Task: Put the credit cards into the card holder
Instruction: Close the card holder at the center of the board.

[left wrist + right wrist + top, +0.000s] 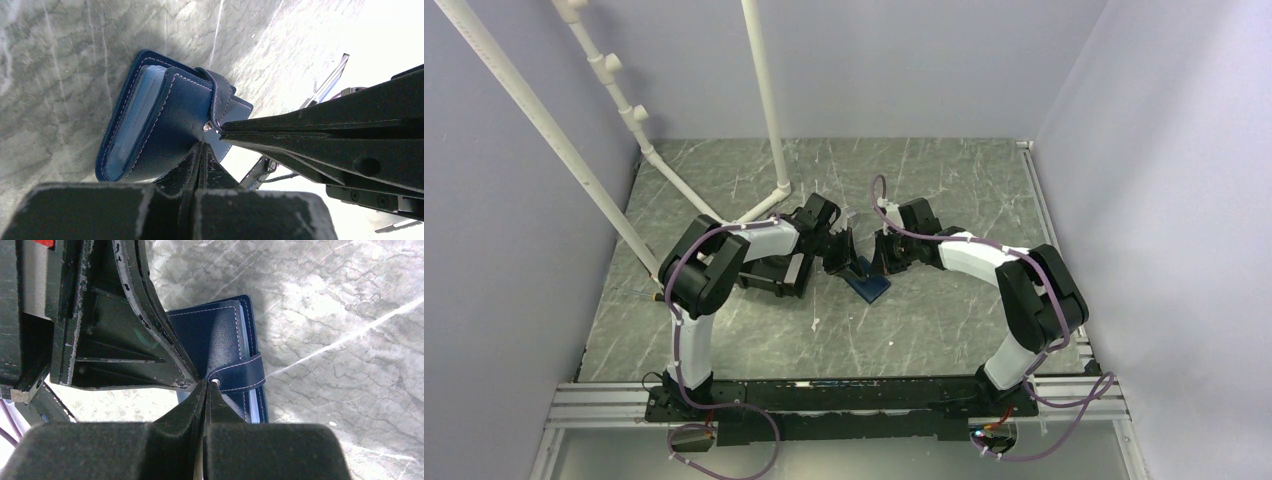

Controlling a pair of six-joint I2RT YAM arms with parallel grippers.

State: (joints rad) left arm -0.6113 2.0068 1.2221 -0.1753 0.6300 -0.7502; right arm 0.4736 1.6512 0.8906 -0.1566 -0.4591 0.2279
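At the middle of the table (pixel 944 330), the card holder (pixel 150 117) lies flat and folded, with its snap tab (pixel 247 376) wrapped over the edge. The left gripper (pixel 200 147) and the right gripper (pixel 205 387) each have their fingers pressed together, tips meeting at the snap — whether they nip leather I cannot tell. The holder looks light, soft and floppy — I judge it is best taken by the tab or the cover edge.

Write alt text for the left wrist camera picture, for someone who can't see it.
A navy card holder lies folded on a grey marbled table, its pale blue inside showing at one edge. The left gripper from below and the right gripper from the right, both shut, meet at its snap tab.
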